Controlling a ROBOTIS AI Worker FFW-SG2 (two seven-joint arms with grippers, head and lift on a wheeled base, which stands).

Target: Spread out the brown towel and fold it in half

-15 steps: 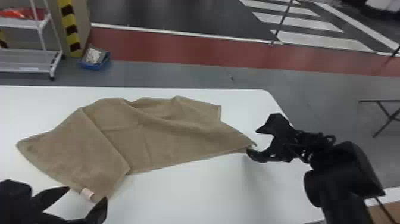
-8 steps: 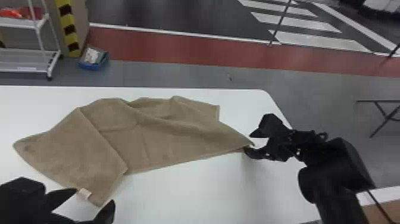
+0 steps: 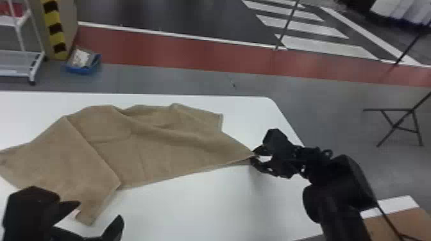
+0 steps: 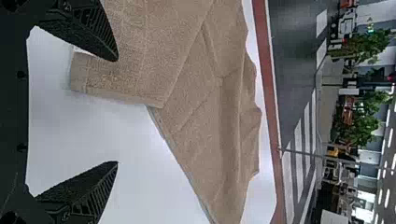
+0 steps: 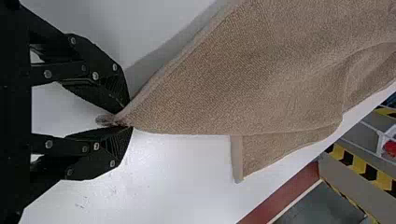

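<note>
Light-brown woven cloth towel (image 3: 179, 157) part spread, one corner pinched

Head view: the towel lies across the smooth white tabletop (image 3: 208, 208), from the left edge of the frame to right of centre. A diagonal fold crosses its left part; loose ridges run through the middle and upper side.

Right gripper, black with two flat fingers (image 3: 253, 154), right of centre: its tips are pinching the towel's right-hand corner. The cloth runs from the grip at a slant, with shadow beneath its edge (corner probably a little clear of the table). Likely reason for the hold: to anchor this end so the cloth can be drawn out flat.

Left gripper, matching black (image 3: 100, 210), lower left: fingers spread wide, nothing between them. It is beside the towel's near flap, presumably placed to take that corner.

Judgement: still the spreading step. Grasping the flap and pulling the corners apart should precede folding; risk, a missed or shallow grasp.
</note>
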